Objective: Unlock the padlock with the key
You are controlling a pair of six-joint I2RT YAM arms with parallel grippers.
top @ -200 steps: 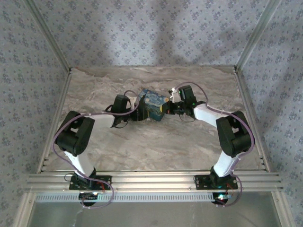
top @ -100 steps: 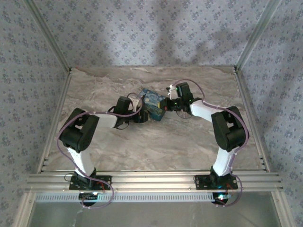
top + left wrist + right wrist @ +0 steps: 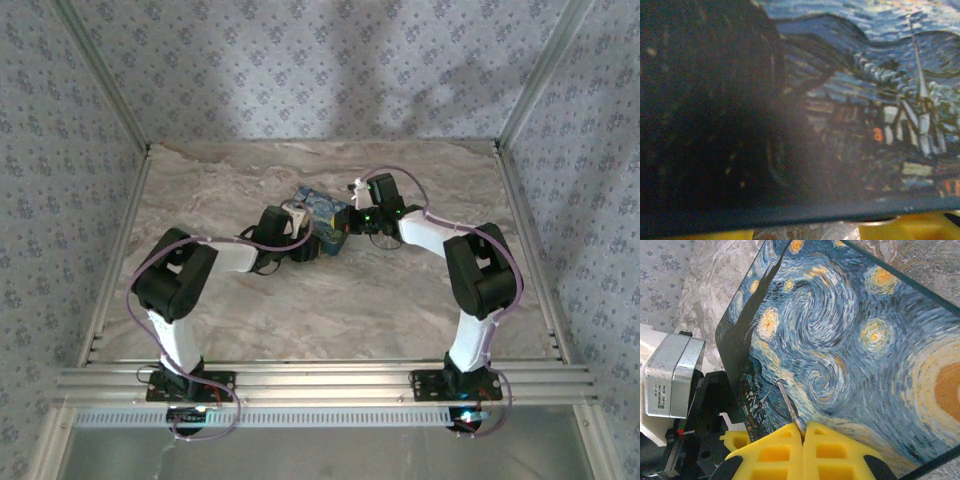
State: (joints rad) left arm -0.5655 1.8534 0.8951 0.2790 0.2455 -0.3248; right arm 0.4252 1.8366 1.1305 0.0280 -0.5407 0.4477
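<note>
The box [image 3: 320, 212], a dark-blue block printed with a swirly starry-night picture, rests on the table between the two arms. My left gripper [image 3: 303, 243] is closing on its near end; the block's dark face [image 3: 840, 110] fills the left wrist view, with a yellow pad [image 3: 912, 231] at the bottom. My right gripper [image 3: 802, 432] is shut on the key [image 3: 789, 407]. The thin pale blade sticks out of the yellow pads and lies against the printed face [image 3: 855, 335]; the head is hidden. A silvery fitting [image 3: 671, 374] sits at the block's left edge.
The marble tabletop [image 3: 330, 300] lies under both arms, with patterned walls on three sides and aluminium rails [image 3: 320, 385] along the near edge. The left arm's black wrist body [image 3: 705, 440] sits close to the right gripper's left pad.
Both arms have drawn in toward the middle. The left gripper moved in on the block, which stayed in place, and the right gripper moved left and closer, with the key against the block.
</note>
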